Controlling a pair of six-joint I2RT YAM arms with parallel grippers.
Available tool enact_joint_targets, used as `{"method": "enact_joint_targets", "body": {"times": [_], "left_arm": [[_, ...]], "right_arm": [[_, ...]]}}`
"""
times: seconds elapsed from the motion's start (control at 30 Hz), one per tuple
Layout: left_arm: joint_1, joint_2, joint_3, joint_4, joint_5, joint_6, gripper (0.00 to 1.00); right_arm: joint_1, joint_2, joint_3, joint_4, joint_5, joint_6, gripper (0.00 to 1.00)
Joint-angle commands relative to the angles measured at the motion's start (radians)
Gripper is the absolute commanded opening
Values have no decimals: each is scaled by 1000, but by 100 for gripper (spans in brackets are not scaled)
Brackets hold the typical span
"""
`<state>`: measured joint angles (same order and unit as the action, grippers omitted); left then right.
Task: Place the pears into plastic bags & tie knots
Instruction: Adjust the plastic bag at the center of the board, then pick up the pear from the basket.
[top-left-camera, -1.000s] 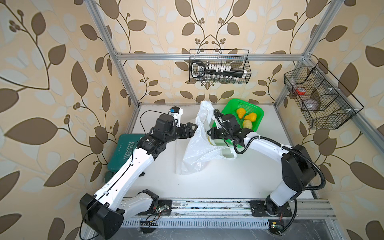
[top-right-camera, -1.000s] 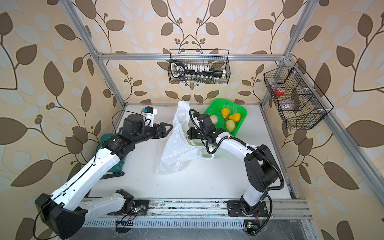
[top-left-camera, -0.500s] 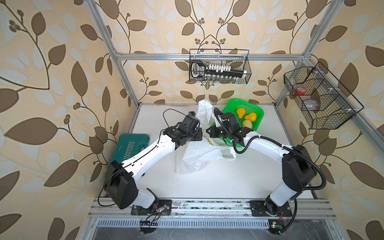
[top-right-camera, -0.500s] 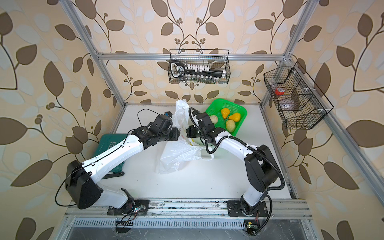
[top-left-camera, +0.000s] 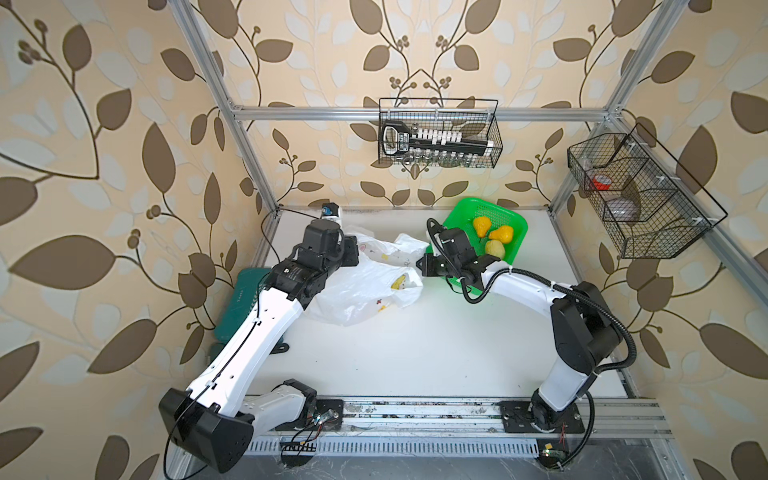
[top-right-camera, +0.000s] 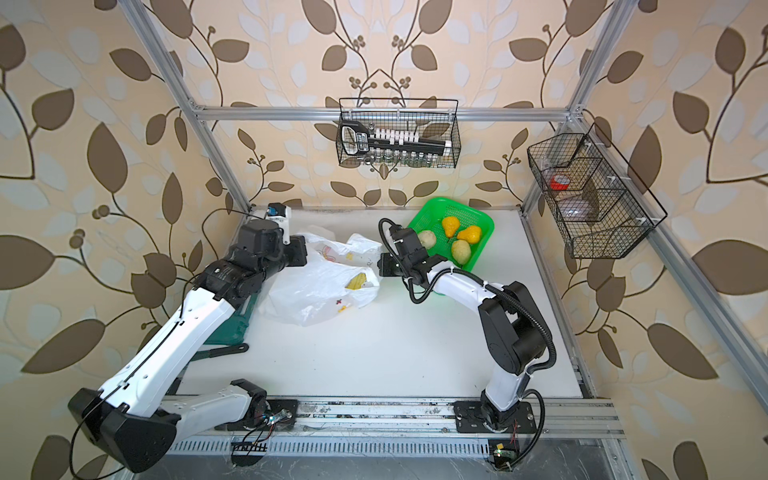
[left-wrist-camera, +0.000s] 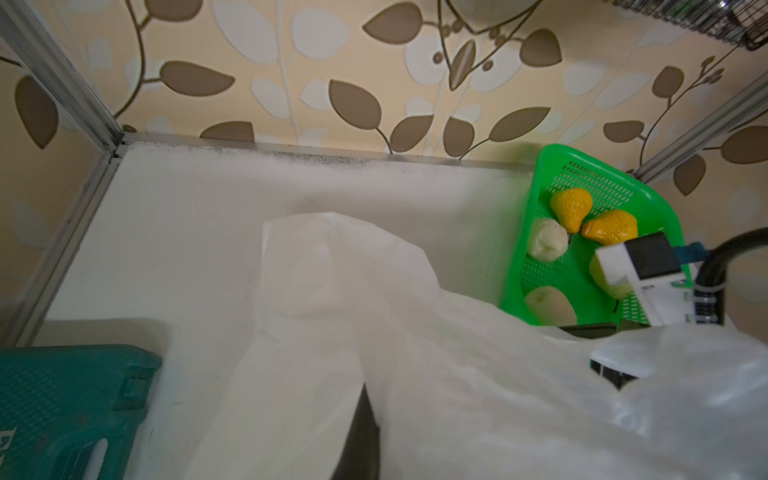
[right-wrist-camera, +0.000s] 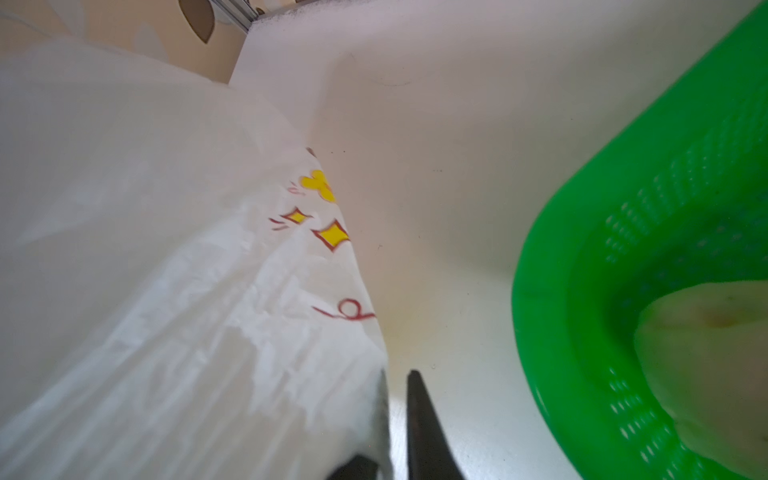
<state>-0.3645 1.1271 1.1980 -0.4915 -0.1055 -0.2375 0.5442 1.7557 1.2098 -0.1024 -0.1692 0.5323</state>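
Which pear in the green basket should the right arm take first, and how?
Probably the pale pear nearest the right gripper. Come from above and close the fingers across its round body; the green basket wall blocks a sideways approach.

Left claw (top-left-camera: 360, 257): fingers visible in front of the plastic bag (top-left-camera: 365, 286) in both top views; in the left wrist view only a dark sliver of a finger (left-wrist-camera: 361, 436) shows at bottom centre, film draped over the rest. Right claw (right-wrist-camera: 397, 419): one finger behind the bag edge, both cut off by the frame's bottom. Pale pear (right-wrist-camera: 706, 374) at lower right: blurred, cropped. Bag contents: cannot tell. Wire-basket items at upper right: too small.
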Motion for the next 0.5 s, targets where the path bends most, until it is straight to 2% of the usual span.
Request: {"method": "enact_joint_targets", "body": {"times": [0.0, 0.03, 0.13, 0.3, 0.47], "left_arm": [[-9, 15, -38, 68, 147, 50, 0], [-10, 25, -38, 59, 154, 46, 0], [-9, 50, -54, 42, 187, 49, 0], [-8, 88, -73, 31, 242, 3, 0], [-10, 135, -37, -21, 307, -70, 0]], "right_arm": [[-11, -57, -5, 26, -13, -1, 51], [-17, -83, -6, 26, -7, -5, 56], [-47, -114, 21, -21, 28, -36, 61], [-130, -3, 81, -68, 5, -58, 62], [-144, 64, 79, -99, 0, -74, 62]]}}
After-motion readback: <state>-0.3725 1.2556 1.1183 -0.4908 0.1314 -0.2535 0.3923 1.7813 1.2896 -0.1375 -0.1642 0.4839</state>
